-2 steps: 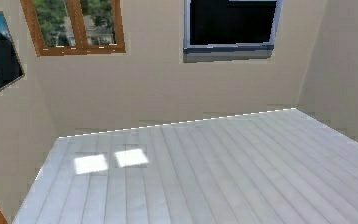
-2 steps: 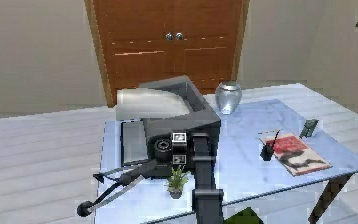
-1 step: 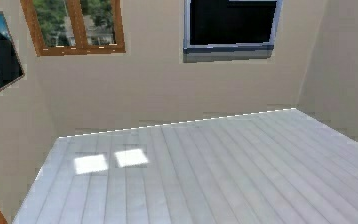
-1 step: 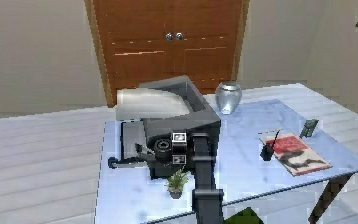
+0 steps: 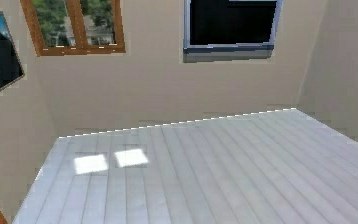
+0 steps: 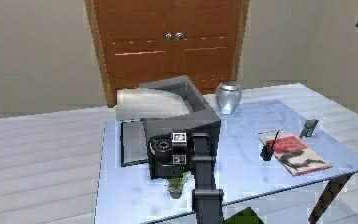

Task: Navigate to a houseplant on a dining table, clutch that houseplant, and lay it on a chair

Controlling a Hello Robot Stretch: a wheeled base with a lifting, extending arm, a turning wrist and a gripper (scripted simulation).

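A small green houseplant (image 6: 175, 186) in a dark grey pot stands on the light blue dining table (image 6: 247, 165), near its front edge. My arm's dark bar rises from the bottom of the arm side view just right of the plant. The two white marker squares sit above it, and the gripper (image 6: 170, 160) is lost against a dark box (image 6: 172, 135) behind it. The plant stands on the tabletop close below the gripper, so I cannot tell whether the gripper holds anything.
The table also carries the dark box with a pale grey lid, a glass vase (image 6: 228, 97), a red-covered book (image 6: 294, 152), a dark cup (image 6: 268, 150) and a small dark block (image 6: 309, 127). Wooden double doors (image 6: 169, 45) stand behind. The forward view has bare plank floor (image 5: 207, 170), a wood-framed window (image 5: 75, 25) and a dark window (image 5: 232, 27).
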